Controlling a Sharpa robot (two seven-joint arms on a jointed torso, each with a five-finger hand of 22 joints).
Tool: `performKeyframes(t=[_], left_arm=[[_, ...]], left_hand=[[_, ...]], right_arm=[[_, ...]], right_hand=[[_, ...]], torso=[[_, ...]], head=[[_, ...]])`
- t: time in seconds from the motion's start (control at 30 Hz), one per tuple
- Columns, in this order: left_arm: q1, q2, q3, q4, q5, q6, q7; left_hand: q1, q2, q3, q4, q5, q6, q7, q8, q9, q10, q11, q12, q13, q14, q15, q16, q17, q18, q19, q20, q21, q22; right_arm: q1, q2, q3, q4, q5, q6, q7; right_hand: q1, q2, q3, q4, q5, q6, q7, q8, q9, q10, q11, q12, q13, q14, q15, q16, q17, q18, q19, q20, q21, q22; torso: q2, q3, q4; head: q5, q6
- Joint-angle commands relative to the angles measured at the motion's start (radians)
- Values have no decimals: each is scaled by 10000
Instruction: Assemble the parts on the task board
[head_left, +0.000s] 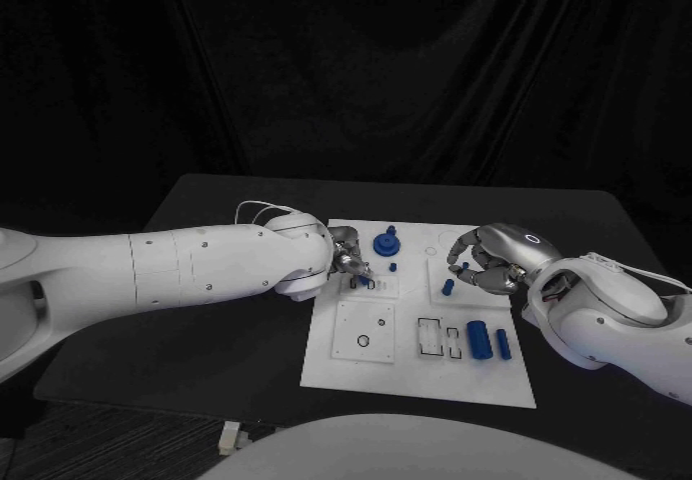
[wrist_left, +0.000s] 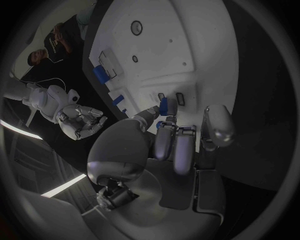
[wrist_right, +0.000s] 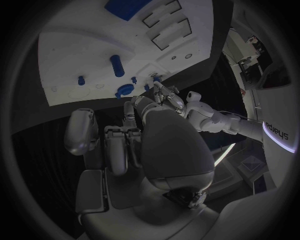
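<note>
The white task board (head_left: 418, 372) lies mid-table. My left hand (head_left: 343, 262) is over its far-left part and pinches a small blue part (wrist_left: 164, 106) between thumb and a fingertip, just above two small dark slots (wrist_left: 179, 97). My right hand (head_left: 488, 260) hovers at the board's right edge, fingers bent and closed. Below it stands a short blue peg (head_left: 449, 288). A round blue knob (head_left: 387, 243) stands near the board's far edge, and the right wrist view shows the knob (wrist_right: 125, 90) and the peg (wrist_right: 117, 65) too.
Two blue cylinders (head_left: 477, 338) (head_left: 502, 343) lie on the board's right part beside outlined rectangular recesses (head_left: 431, 338). A small dark ring (head_left: 364, 341) lies on the left panel. The black table (head_left: 231, 340) runs bare to both sides of the board.
</note>
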Motion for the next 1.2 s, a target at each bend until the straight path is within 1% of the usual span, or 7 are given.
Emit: performKeyframes(t=[0.03, 0.17, 0.33, 0.57, 0.87, 1.1, 1.2], left_arm=[[-33, -41, 9, 58, -155, -485, 248], [-74, -183, 9, 216, -647, -815, 416], [-159, -460, 9, 599, -1203, -1300, 591], [-295, -714, 9, 1008, -2151, -1620, 680], [-468, -713, 8, 945, -2430, -1604, 729], [-507, -658, 8, 826, -2459, -1538, 693], [-518, -616, 8, 769, -2463, -1456, 658]], left_hand=[[-44, 31, 212, -130, 47, -13, -73, 23, 1, -37, -62, -50, 774, 781, -60, -43, 2075, -9, -56, 4, -12, 1424], [-36, 32, 208, -107, 79, -23, -76, 15, -1, -44, -63, -66, 762, 775, -59, -58, 2064, -7, -57, 3, -18, 1423], [52, -9, 205, -110, 138, -25, -91, 12, 4, -23, -75, -32, 787, 787, -67, -34, 2084, -17, -32, 1, 44, 1438], [100, -72, 168, -77, 129, 18, -102, 29, 14, 11, -86, 11, 817, 805, -80, -4, 2108, -23, -4, -8, 96, 1449], [91, -82, 136, -3, 80, 24, -100, 20, 9, 12, -89, -3, 803, 798, -85, -27, 2090, -18, -5, -13, 75, 1443], [77, -89, 97, 86, 15, 20, -98, 3, -1, 13, -88, -12, 795, 799, -87, -30, 2089, -20, 1, -16, 79, 1444], [68, -93, 45, 203, -102, 20, -97, -20, -15, 18, -87, -11, 795, 796, -86, -43, 2079, -20, 3, -18, 75, 1442]], right_arm=[[-29, -4, 4, 11, -94, -197, 67], [-33, -25, 4, 23, -94, -210, 71], [-49, -55, 3, 38, -94, -223, 75], [-132, -71, 3, 23, -94, -229, 88], [-184, -81, 3, -9, -94, -230, 98], [-191, -76, 3, -17, -94, -237, 107], [-193, -75, 3, -18, -94, -237, 108]], right_hand=[[-7, -114, 59, -15, -42, 84, -19, 29, 13, 1079, 28, 36, 2633, 1047, 71, 30, 2635, 149, -69, 5, -50, 1448], [-7, -114, 59, -15, -42, 84, -19, 29, 13, 1079, 28, 36, 2633, 1047, 71, 30, 2635, 149, -69, 5, -50, 1448], [-7, -114, 59, -15, -42, 84, -19, 29, 13, 1079, 28, 36, 2633, 1047, 71, 30, 2635, 149, -69, 5, -50, 1448], [-7, -114, 59, -15, -42, 84, -19, 29, 13, 1079, 28, 36, 2633, 1047, 71, 30, 2635, 149, -69, 5, -50, 1448], [-13, -127, 63, -12, -42, 91, -19, 33, 16, 1079, 28, 36, 2633, 1047, 71, 30, 2635, 154, -80, 4, -76, 1441], [-13, -127, 63, -12, -42, 91, -19, 33, 16, 1079, 28, 36, 2633, 1047, 71, 30, 2635, 154, -80, 4, -76, 1441], [-13, -127, 63, -12, -42, 91, -19, 33, 16, 1079, 28, 36, 2633, 1047, 71, 30, 2635, 154, -80, 4, -76, 1441]], torso=[[10, -6, 6], [6, -1, 3], [-1, 0, -2], [-1, -2, -7], [-4, -2, 2], [1, -2, 0], [10, -4, 0]], head=[[-10, -1], [-14, -1], [-37, -1], [30, -1], [25, -1], [10, -1], [12, -1]])
